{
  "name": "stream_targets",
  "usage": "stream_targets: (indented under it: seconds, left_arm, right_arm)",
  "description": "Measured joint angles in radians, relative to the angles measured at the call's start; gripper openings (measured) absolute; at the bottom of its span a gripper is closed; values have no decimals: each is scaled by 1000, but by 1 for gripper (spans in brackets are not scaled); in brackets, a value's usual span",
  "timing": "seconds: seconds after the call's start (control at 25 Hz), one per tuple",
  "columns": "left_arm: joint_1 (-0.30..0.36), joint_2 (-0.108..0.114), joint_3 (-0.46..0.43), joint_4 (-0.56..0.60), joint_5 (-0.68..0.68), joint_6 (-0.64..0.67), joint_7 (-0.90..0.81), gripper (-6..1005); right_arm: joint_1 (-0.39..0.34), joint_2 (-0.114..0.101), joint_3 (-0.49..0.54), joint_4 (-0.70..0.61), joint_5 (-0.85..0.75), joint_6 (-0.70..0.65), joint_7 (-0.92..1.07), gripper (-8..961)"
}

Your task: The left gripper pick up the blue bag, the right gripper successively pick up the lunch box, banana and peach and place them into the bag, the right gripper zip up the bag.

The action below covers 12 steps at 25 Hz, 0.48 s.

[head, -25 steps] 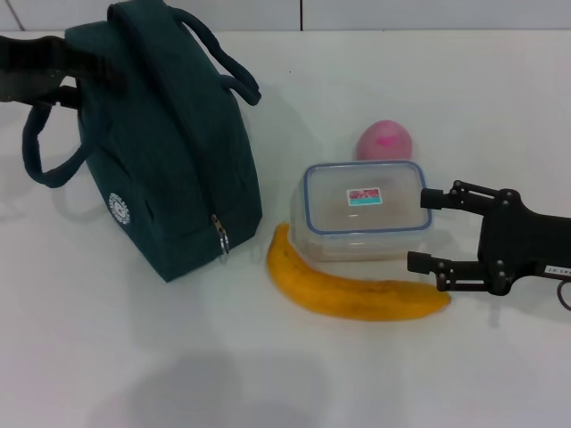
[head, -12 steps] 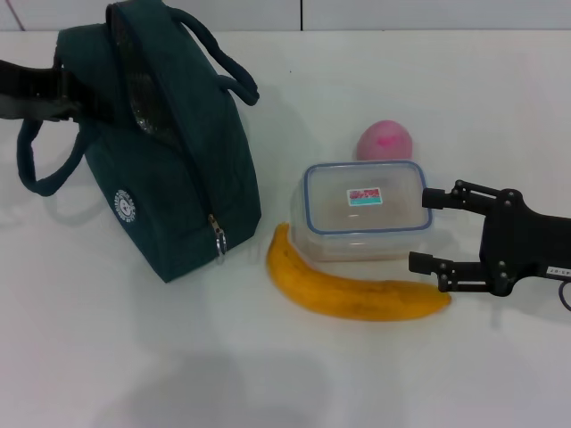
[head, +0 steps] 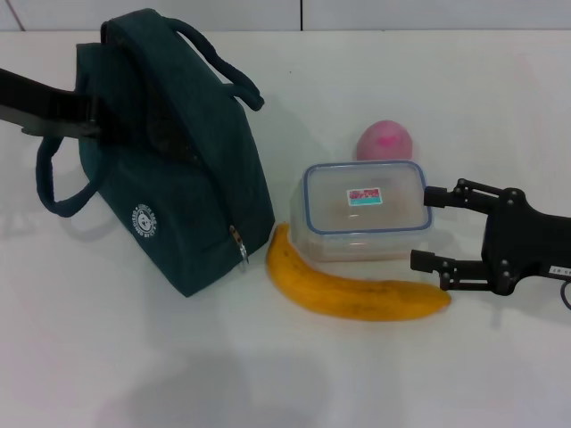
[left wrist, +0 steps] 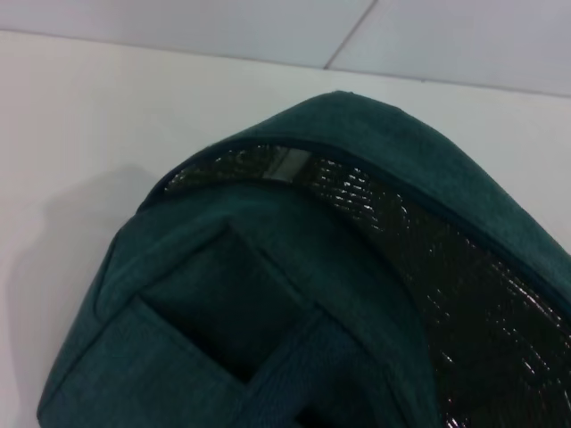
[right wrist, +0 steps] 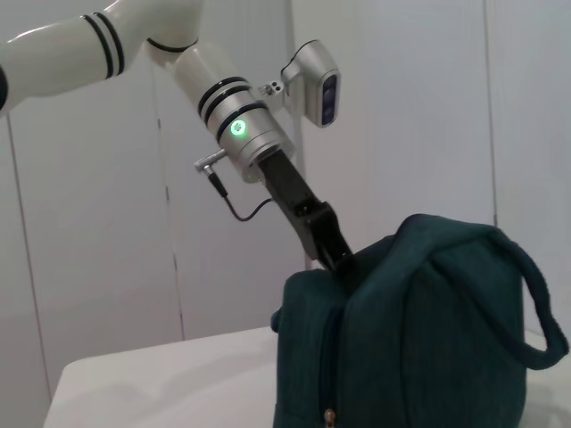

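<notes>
Nearest to me the banana lies on the white table, its curve running along the near side of the lunch box and just beside it. My right gripper hovers above the table at the right end of those two, fingers spread wide: one fingertip is above the box's right edge, the other is above the banana's right tip, and nothing is held between them. The lunch box stands flat with its blue-rimmed lid on and the small sticker facing up. Just behind it is the peach, partly hidden by the box's far edge. To the left, the blue bag stands tilted, white logo and zipper ring toward me, its top unzipped so the silver lining shows through the opening. My left gripper reaches in from the left to the bag's upper edge near one handle; its fingers are nearly closed, pinching that edge.
</notes>
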Motion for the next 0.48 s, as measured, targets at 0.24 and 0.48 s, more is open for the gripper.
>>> stream_targets:
  seconds: [0.24, 0.48]
  left_arm:
    - [3, 2, 2, 15, -5, 3, -3, 41]
    - [25, -12, 11, 91, -19, 52, 2, 41]
  right_arm:
    - [-2, 2, 31, 7, 8, 7, 30, 840]
    - [0, 11, 119, 54, 35, 49, 82, 840]
